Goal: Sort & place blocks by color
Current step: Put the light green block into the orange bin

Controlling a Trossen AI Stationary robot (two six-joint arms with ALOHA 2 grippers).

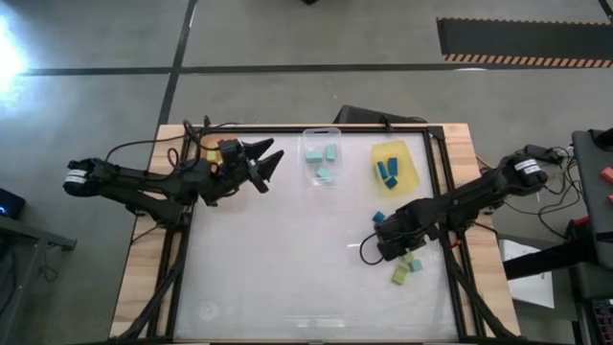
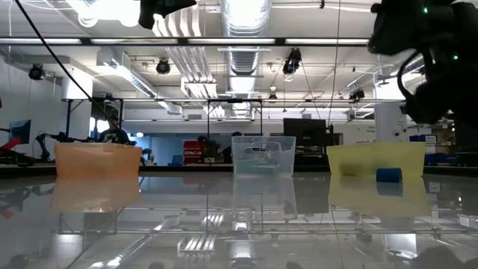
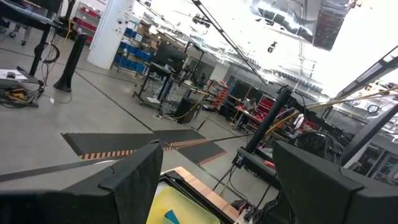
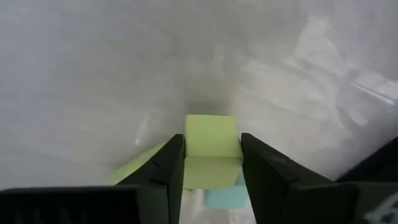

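You're mid-pick: at the desk's [image 1: 287, 287] four o'clock, the right gripper [image 4: 211, 163] has its fingers pinching a yellow-green block [image 4: 212, 138]. Next, lift it clear and carry it to its tray. The left gripper [image 1: 265, 160] waits at ten o'clock, fingers spread.

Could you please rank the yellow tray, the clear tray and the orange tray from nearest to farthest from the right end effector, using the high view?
From the right end effector:
1. Yellow tray, table's right side.
2. Clear tray, back centre.
3. Orange tray, far left, mostly hidden beneath the left arm.
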